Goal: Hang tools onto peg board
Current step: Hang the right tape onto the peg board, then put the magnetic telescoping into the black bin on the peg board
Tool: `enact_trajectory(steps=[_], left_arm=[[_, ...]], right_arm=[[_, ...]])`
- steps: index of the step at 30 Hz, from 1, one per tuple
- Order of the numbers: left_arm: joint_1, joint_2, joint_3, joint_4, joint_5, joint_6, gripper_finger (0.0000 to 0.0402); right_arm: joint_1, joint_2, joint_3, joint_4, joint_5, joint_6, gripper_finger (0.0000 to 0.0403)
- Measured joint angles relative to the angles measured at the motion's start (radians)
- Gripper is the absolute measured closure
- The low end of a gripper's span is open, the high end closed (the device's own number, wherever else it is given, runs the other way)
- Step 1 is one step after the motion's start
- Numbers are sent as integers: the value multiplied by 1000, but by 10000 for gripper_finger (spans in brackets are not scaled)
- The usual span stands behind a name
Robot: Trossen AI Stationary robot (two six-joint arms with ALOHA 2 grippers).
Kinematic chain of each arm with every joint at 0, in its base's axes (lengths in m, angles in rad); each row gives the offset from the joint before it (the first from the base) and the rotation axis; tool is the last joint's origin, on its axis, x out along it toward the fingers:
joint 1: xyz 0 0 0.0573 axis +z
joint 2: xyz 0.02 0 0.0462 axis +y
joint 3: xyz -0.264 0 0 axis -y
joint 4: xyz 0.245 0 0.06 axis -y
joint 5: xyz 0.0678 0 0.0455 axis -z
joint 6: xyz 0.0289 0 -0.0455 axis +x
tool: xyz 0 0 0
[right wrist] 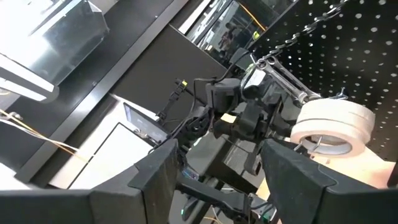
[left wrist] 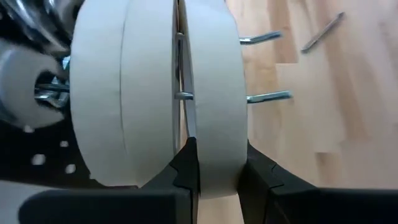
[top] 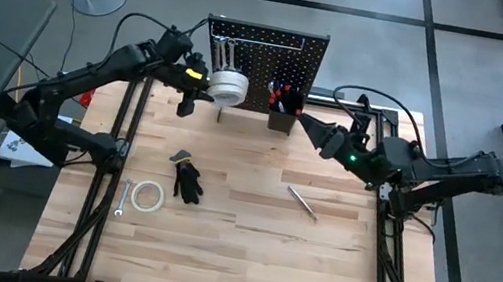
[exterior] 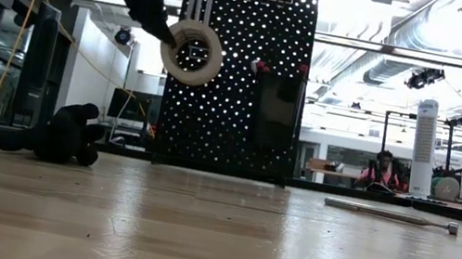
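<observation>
- Behind the wooden bench [top: 246,241] a workshop room is showing in the low view, with a seated person [exterior: 381,170] far off past the peg board [top: 266,62].
- Standing upright at the bench's far edge, the peg board is carrying silver wrenches [top: 222,52] on its upper hooks and a small black bin [top: 284,106] holding red-handled tools.
- The left gripper [top: 202,81] is reaching in at the peg board's front, pinching a white tape roll [exterior: 191,51] by its wall, one finger on each flat side.
- In the left wrist view that roll is sitting right against a second white roll [left wrist: 102,93], with metal hooks [left wrist: 267,96] sticking out beside them; whether the held roll is already resting on a hook cannot be told.
- The right gripper [top: 307,126] is hovering just beside the bin, off the peg board's right half, its fingers spread and holding nothing.
- Out on the bench in front of the peg board, a black glove is lying well clear of it, with another tape roll [top: 146,196] and a wrench [top: 122,199] just beyond the glove.
- A slim silver tool [top: 302,202] is lying alone, in front of the peg board's right side.
</observation>
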Motion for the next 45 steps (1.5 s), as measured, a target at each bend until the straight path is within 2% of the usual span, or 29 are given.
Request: enact_trajectory(steps=[2,8,13,20,31,35,38,41,45], left_arm=[[-1,0,0,13,-32,8,337],[2,-3,-3,52,-177,-7,234],[0,-6,-3,41,-190,-20,189],[-2,-29,-3,16,-201,-72,180],[-50,-157,-3,-105,-191,-211,179],[-93,-217,-3,-105,-188,-305,179],[-139,-261,-2,-106,-181,-414,179],[-202,-297,-2,-100,-146,-530,179],[-306,-311,-2,-54,-128,-690,179]], right_arm=[[0,0,0,-1,4,-1,185],[0,0,0,-7,7,-3,185],[0,0,0,-8,8,-3,185],[0,0,0,-9,8,-6,185],[-2,0,0,-56,8,-30,185],[-2,0,0,-164,-9,-24,185],[-2,0,0,-309,-91,40,185],[-2,4,0,-535,-218,138,185],[-1,41,0,-886,-329,270,185]])
